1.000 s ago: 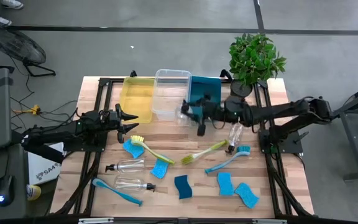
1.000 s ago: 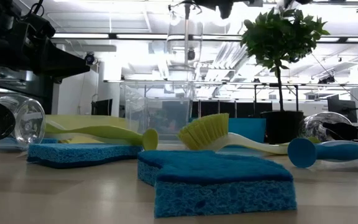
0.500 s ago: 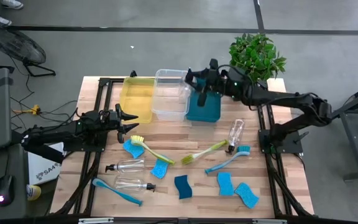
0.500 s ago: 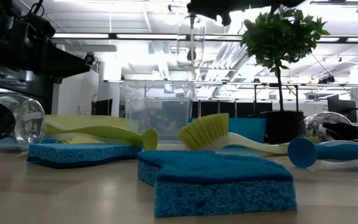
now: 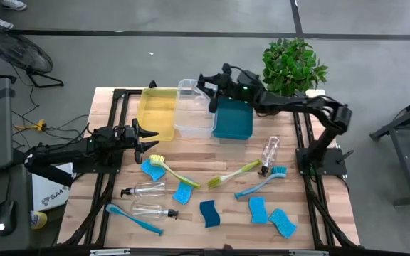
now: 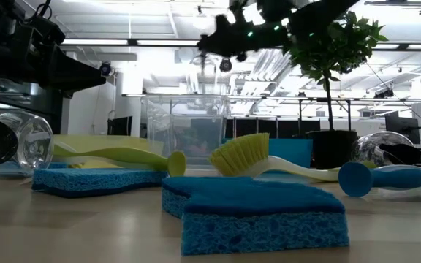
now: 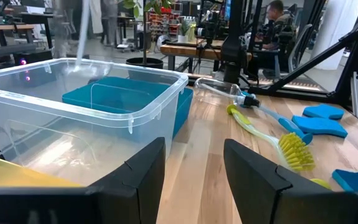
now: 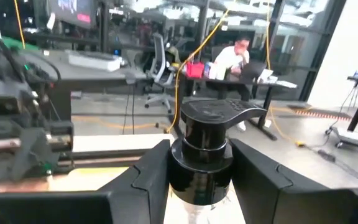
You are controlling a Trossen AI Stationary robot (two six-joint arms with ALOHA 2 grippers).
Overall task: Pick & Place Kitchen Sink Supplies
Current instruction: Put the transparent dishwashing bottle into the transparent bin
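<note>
A: What is crowding the table around the working arm?

B: Three bins are sitting in a row at the far edge — a yellow bin [image 5: 157, 110], a clear bin [image 5: 191, 119] and a teal bin [image 5: 233, 121] — with a potted plant [image 5: 292, 65] standing just beyond the teal one. Nearer the front, blue sponges [image 5: 259, 209], a yellow-green dish brush [image 5: 233, 173], a blue dish brush [image 5: 260, 182] and two clear bottles [image 5: 142, 190] are lying scattered, and another bottle [image 5: 268, 151] is lying near the right rail.

A: And the right gripper?

B: The right gripper [image 5: 211, 88] is hanging above the clear bin's far rim, and it is clamping a pump bottle [image 8: 204, 140] — the wrist view is showing the black pump top sitting squarely between the two fingers [image 8: 146, 174]. From table height the bottle is hanging upright over the clear bin, clear of its walls.

A: The left one?

B: The left gripper [image 5: 148, 139] is waiting beside the yellow bin, its jaws standing apart and holding nothing.
</note>
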